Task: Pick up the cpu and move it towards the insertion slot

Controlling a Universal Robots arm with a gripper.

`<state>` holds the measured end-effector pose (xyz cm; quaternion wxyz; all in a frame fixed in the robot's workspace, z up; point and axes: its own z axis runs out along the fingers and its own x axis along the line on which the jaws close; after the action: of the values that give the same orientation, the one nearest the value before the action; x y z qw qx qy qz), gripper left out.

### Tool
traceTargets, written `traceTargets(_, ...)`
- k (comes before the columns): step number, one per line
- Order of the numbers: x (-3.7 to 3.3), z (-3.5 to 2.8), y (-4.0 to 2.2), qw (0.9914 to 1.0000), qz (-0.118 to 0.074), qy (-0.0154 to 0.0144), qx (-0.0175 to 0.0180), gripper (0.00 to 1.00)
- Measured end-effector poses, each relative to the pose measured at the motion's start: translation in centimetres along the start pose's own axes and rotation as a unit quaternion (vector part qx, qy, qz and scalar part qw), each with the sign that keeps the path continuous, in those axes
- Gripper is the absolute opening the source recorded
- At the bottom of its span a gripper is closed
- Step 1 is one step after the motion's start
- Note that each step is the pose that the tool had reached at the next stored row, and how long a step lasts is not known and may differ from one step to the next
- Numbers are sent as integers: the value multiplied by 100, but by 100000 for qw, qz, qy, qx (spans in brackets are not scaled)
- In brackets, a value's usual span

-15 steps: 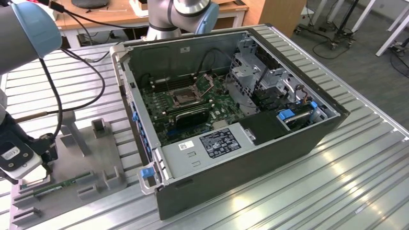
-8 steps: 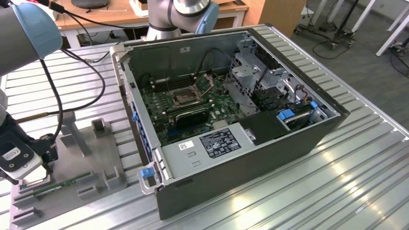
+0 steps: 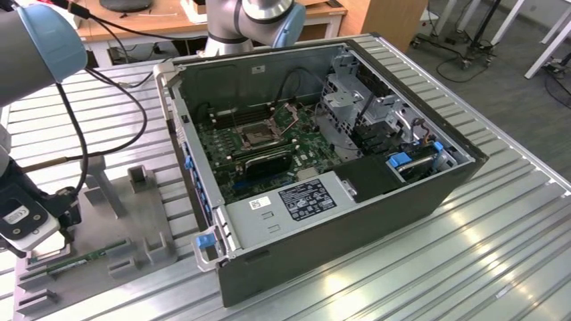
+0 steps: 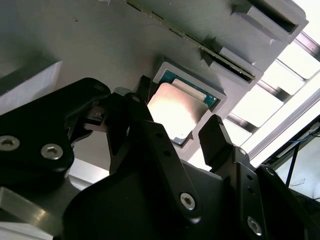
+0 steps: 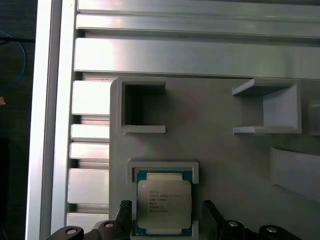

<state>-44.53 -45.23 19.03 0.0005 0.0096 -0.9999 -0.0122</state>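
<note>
Nearest, at the exterior view's left, the gripper (image 5: 166, 205) hangs low over a grey plastic fixture plate (image 5: 215, 150) that lies on the slatted aluminium table (image 3: 428, 267). In both wrist views its two black fingers (image 4: 216, 136) stand apart, one on each side of the cpu (image 5: 164, 192), with a gap between each tip and the chip, so the jaws are wide and hold nothing. The cpu lies flat in its square recess at the edge of the plate, silvery lid up and a greenish rim showing around it. Just beside the recess, a green memory stick (image 3: 85, 259) lies along the near part of the plate.

Farther on, toward the exterior view's right, an open computer case (image 3: 267, 267) rests on the table, close beside the plate. A power supply (image 3: 299, 200) fills its near end. Beyond it lies the green motherboard (image 3: 223, 154), and on that the insertion slot (image 3: 254, 134), a square socket with a dark centre and a metal frame. The robot arm (image 3: 27, 40) rises at the exterior view's left, and a wooden desk (image 3: 160, 27) stands farthest back.
</note>
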Motion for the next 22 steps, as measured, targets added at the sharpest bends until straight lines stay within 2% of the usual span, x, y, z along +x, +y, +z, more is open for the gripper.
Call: traceTargets(22,0,47,29,100000,-1,8,5,66)
